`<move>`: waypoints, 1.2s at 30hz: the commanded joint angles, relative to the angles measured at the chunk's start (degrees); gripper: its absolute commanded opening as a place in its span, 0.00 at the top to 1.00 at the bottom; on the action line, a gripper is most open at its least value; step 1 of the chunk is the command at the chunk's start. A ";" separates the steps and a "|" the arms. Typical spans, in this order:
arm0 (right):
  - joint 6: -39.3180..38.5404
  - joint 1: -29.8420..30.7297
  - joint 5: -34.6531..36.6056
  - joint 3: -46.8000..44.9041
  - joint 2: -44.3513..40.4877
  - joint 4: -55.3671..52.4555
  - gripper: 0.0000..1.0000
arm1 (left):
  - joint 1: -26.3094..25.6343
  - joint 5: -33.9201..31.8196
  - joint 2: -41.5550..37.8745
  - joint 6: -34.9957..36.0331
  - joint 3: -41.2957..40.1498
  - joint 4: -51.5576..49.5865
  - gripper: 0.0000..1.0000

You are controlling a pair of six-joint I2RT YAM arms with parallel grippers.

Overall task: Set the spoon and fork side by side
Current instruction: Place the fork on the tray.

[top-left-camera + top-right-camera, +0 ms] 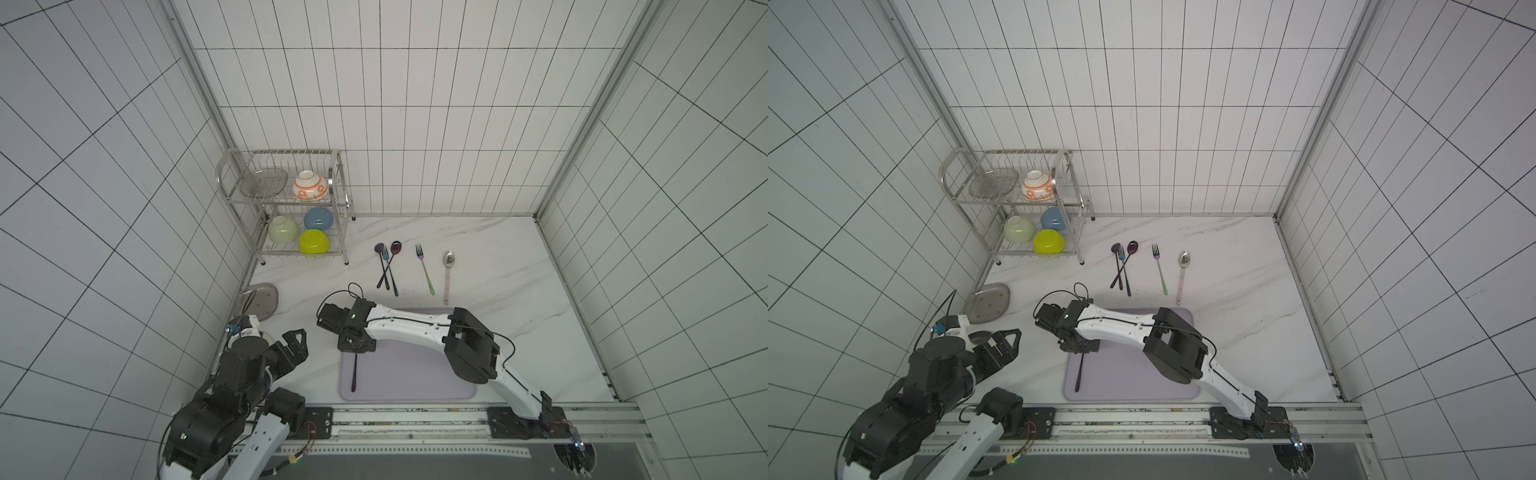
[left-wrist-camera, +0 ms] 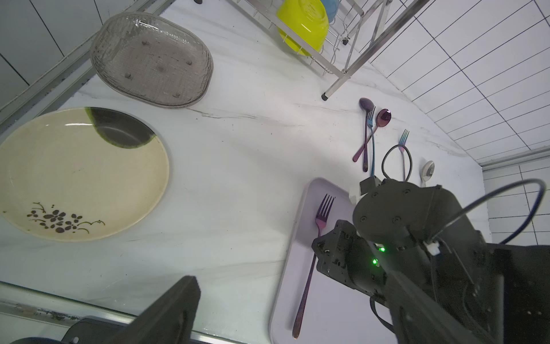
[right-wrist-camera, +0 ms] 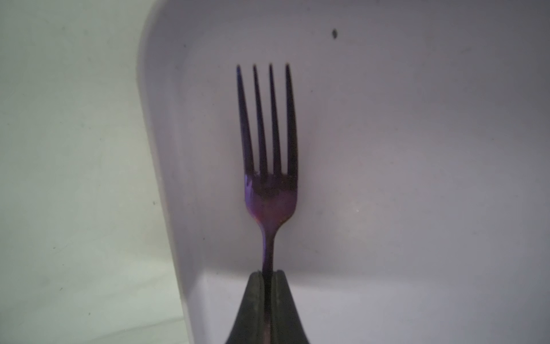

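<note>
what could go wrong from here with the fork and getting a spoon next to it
1. The right jaws are shut on the thin neck of the purple fork, which lies close to the rim of the tray. A skewed release may leave it tilted on that rim.
2. The two purple spoons cross a blue fork, so grabbing one there may drag the others. The silver spoon lies apart and looks the safer pick.

in both top views the right end effector (image 1: 354,348) hides the tines of the purple fork (image 1: 354,372)
</note>
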 commanded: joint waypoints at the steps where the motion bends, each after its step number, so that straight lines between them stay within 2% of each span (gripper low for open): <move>1: -1.84 0.26 -0.45 1.48 2.08 -1.69 1.00 | 0.22 0.12 -0.86 0.39 -0.32 -0.18 0.01; 17: -2.49 0.22 -2.53 0.95 3.74 -1.17 1.00 | 0.39 -0.09 -0.26 0.38 -0.27 0.19 0.01; 23: -2.57 0.02 -2.06 0.50 3.08 -1.22 0.80 | 0.39 0.11 -0.23 0.54 -0.24 0.34 0.01; 30: -4.53 -0.49 0.52 0.38 0.08 -1.81 0.73 | 0.48 0.49 0.12 0.87 -0.32 0.55 0.01; 36: -6.96 -4.23 3.97 -4.34 -9.02 -2.23 0.66 | 0.57 1.34 2.22 1.61 -0.39 0.76 0.01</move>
